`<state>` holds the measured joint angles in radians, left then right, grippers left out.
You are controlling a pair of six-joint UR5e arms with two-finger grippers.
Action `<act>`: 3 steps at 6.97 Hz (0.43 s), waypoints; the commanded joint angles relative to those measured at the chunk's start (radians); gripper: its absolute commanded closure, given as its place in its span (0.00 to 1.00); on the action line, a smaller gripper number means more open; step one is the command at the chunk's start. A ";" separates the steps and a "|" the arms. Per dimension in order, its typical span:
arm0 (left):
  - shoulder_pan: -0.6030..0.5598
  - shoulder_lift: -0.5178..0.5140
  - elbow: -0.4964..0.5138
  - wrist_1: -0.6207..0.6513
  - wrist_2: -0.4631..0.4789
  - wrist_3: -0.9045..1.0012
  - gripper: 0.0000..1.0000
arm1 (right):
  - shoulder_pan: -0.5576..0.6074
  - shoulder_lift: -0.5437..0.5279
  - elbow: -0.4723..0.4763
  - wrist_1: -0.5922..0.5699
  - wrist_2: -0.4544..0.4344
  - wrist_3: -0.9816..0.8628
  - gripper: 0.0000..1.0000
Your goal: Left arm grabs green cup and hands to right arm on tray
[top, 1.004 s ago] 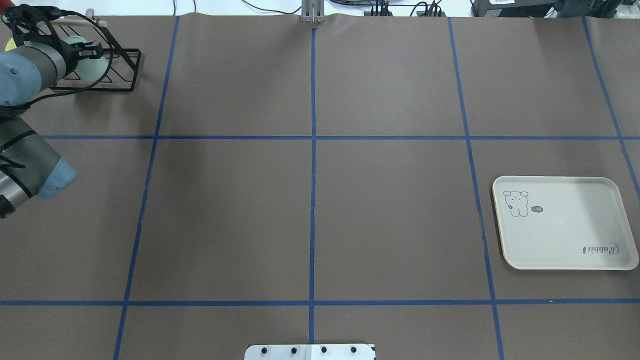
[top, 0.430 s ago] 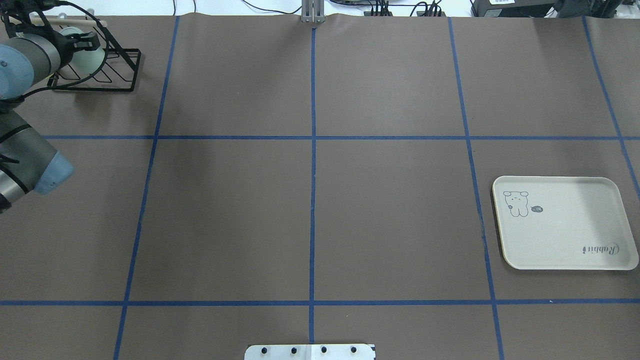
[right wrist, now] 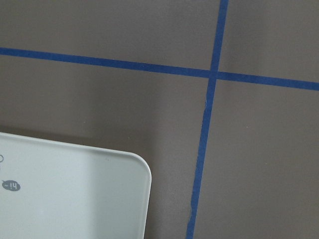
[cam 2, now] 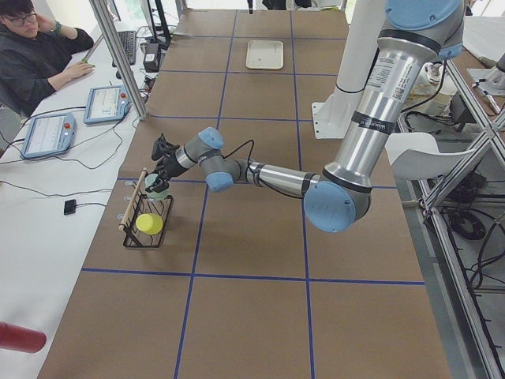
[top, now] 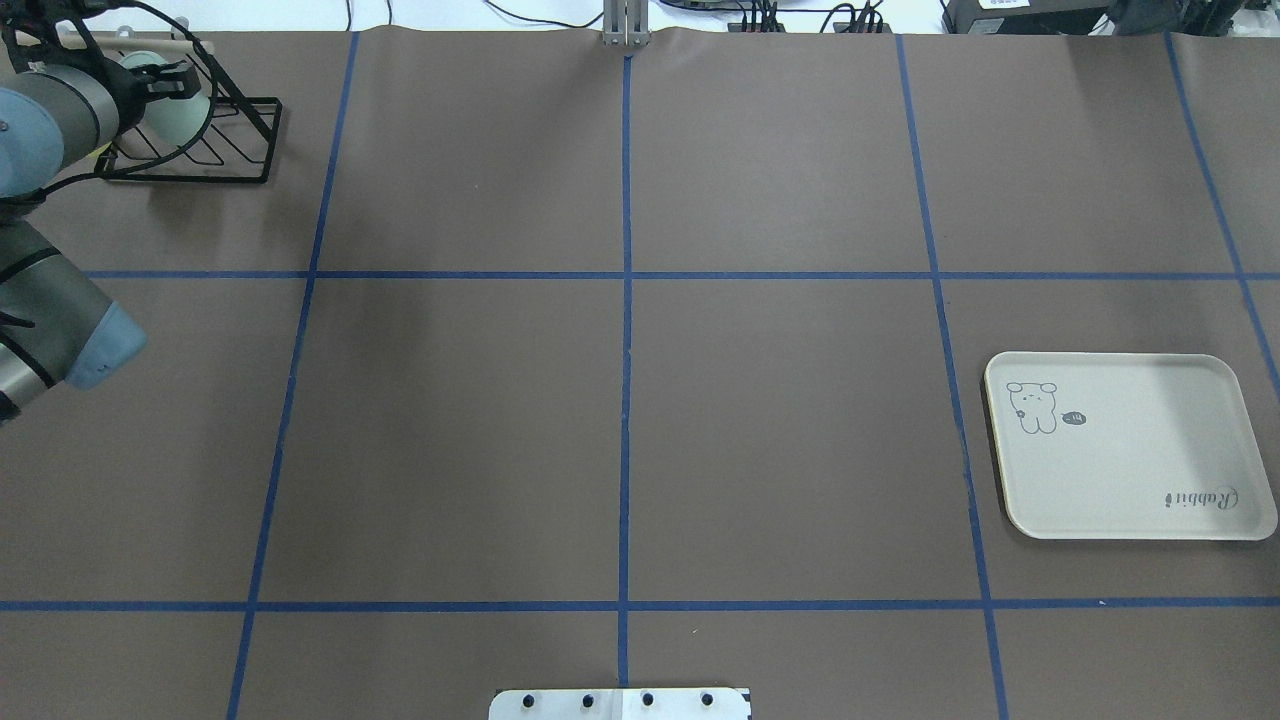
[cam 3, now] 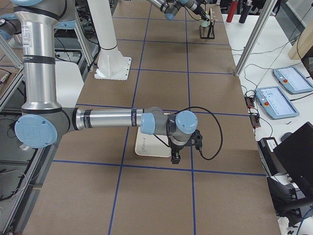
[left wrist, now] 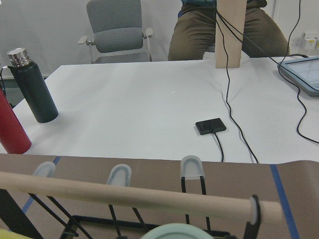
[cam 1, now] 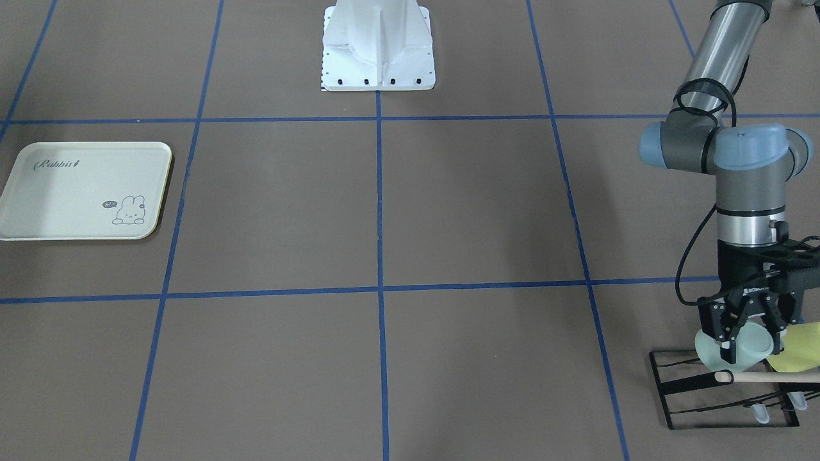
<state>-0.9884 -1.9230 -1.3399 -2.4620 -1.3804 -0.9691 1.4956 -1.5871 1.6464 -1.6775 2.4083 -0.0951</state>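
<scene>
The green cup [cam 1: 737, 351] lies on its side between the fingers [cam 1: 726, 349] of the left gripper [cam 1: 751, 346], at the black wire rack [cam 1: 679, 392] in the far corner of the table on the robot's left. It is just beside a yellow-green cup [cam 1: 802, 349] and close behind the rack's wooden dowel [cam 1: 769, 378]; whether it rests on the wires cannot be told. The fingers stand one on each side of its body and look closed against it. Being a thin plastic tumbler, it is probably light and fairly stiff, though springy at the rim, and its smooth taper might let it slide toward the narrow end. A mid-body hold seems soundest, leaving one end free for the right gripper [cam 3: 175, 155]. That gripper's jaws cannot be judged here; it hangs by the edge of the tray [cam 1: 64, 186], well apart across the table
</scene>
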 commanded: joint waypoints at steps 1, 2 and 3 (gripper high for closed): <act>-0.004 0.009 -0.033 0.008 -0.015 0.001 0.66 | 0.000 -0.001 0.000 -0.001 0.000 0.000 0.00; -0.006 0.009 -0.035 0.008 -0.015 0.001 0.67 | 0.000 -0.001 0.000 0.001 0.000 0.000 0.00; -0.007 0.009 -0.036 0.008 -0.015 0.001 0.67 | 0.000 -0.002 0.001 -0.001 0.000 0.000 0.00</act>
<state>-0.9936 -1.9151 -1.3719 -2.4550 -1.3947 -0.9680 1.4956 -1.5881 1.6462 -1.6774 2.4084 -0.0951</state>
